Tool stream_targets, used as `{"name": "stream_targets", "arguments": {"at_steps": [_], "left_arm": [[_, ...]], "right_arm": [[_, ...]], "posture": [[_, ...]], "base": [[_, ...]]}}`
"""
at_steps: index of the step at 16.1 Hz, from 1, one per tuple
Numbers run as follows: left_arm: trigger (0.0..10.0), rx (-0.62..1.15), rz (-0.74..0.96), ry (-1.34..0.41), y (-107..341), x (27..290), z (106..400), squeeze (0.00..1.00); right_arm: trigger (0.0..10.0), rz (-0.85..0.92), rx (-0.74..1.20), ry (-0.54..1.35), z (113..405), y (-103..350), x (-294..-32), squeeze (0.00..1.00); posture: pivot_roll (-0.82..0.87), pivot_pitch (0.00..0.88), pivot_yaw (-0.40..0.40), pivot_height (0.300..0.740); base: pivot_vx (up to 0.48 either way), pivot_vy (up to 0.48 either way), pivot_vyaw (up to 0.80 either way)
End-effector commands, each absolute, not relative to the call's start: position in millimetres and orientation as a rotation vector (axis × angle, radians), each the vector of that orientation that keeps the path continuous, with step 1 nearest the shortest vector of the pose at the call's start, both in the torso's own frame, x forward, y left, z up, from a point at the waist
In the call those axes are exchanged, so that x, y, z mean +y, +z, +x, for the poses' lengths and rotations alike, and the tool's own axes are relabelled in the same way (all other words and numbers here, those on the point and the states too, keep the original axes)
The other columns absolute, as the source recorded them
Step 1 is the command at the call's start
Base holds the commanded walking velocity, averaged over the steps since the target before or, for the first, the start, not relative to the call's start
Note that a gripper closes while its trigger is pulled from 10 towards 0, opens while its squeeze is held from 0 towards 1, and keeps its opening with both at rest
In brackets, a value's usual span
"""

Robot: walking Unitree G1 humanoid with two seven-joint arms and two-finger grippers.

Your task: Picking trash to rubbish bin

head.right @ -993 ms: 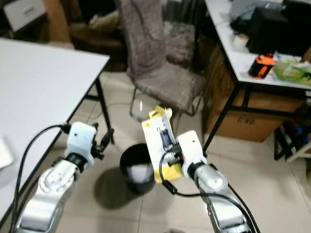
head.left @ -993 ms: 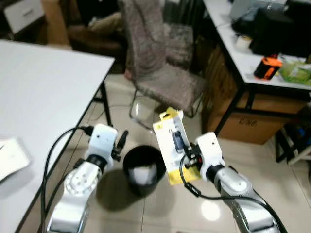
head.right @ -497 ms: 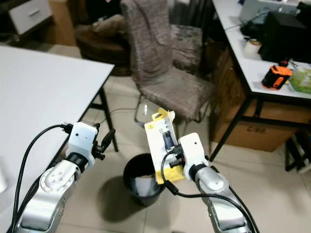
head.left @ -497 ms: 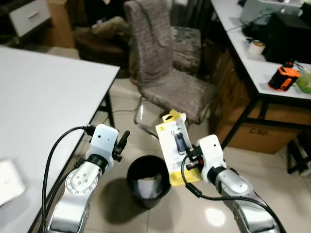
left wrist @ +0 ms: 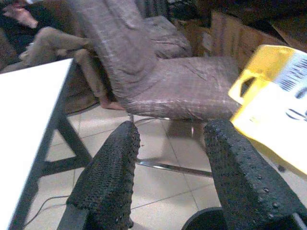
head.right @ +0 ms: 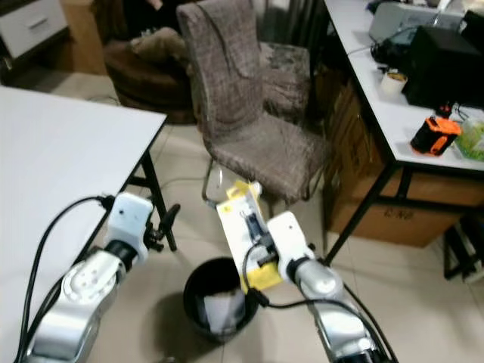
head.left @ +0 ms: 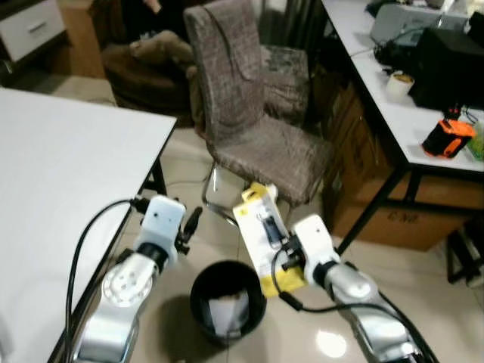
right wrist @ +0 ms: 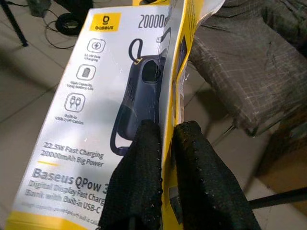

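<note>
Carry-to-bin step in hand, as judged from the pose: the right gripper (head.left: 286,243) is raised at mid-frame with its jaws clamped on the edge of a yellow-and-white power-bank pack (head.left: 265,236), held upright and tilted, above and just beside the right rim of the bin (head.left: 198,291). In the right wrist view the two black fingers (right wrist: 144,182) are pressed on either face of the pack's yellow edge. The next move is judged to call for a short shift of the pack toward the robot's left, over the bin mouth, before any release; dropped from the present spot, the pack could catch the rim or fall to the floor. The left gripper (head.left: 188,224) is held idle near the bin's left side, jaws apart and holding nothing, as the left wrist view confirms. Container: one round black bin on the tiled floor (head.left: 423,302), with white paper (head.left: 225,311) lying inside. Beside it, a white bench (head.left: 68,166) at the left. Further off, a grey fabric chair (head.left: 249,128). At the right, a second bench (head.left: 378,83) carrying an orange object (head.left: 448,138) and a black case (head.left: 452,66), with a cardboard box (head.left: 393,208) under it.
</note>
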State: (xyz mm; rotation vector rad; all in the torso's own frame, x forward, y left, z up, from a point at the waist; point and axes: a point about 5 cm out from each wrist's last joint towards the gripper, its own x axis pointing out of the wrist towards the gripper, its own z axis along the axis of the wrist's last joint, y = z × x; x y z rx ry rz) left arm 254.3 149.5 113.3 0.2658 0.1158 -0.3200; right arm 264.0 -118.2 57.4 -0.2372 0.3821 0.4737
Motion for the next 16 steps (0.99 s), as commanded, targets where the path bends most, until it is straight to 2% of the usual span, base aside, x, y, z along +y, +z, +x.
{"name": "stream_targets", "arguments": {"at_steps": [1,5,9,11,16], "left_arm": [[10.0,0.120,0.279,-0.415,107,140,249,0.00],[10.0,0.146,0.260,-0.474,105,142,238,0.00],[10.0,0.219,0.192,-0.640,101,138,214,0.00],[10.0,0.291,0.293,-0.689,91,144,205,0.00],[10.0,0.291,0.282,-0.675,100,151,204,0.00]], "right_arm": [[10.0,-0.259,0.404,0.464,266,46,-126,0.00],[10.0,-0.250,0.432,0.514,269,29,-123,0.00],[10.0,-0.213,0.473,0.566,275,14,-115,0.00],[10.0,-0.223,0.485,0.585,281,10,-107,0.00],[10.0,-0.243,0.425,0.558,300,19,-104,0.00]], "posture": [[-0.04,0.098,-0.065,0.740],[-0.02,0.150,-0.062,0.740],[0.00,0.171,-0.055,0.740],[0.01,0.181,-0.057,0.740],[0.04,0.189,-0.054,0.740]], "base": [[0.000,0.000,0.00],[0.000,0.000,0.00],[0.000,0.000,0.00],[0.000,0.000,0.00],[0.000,0.000,0.00]]}}
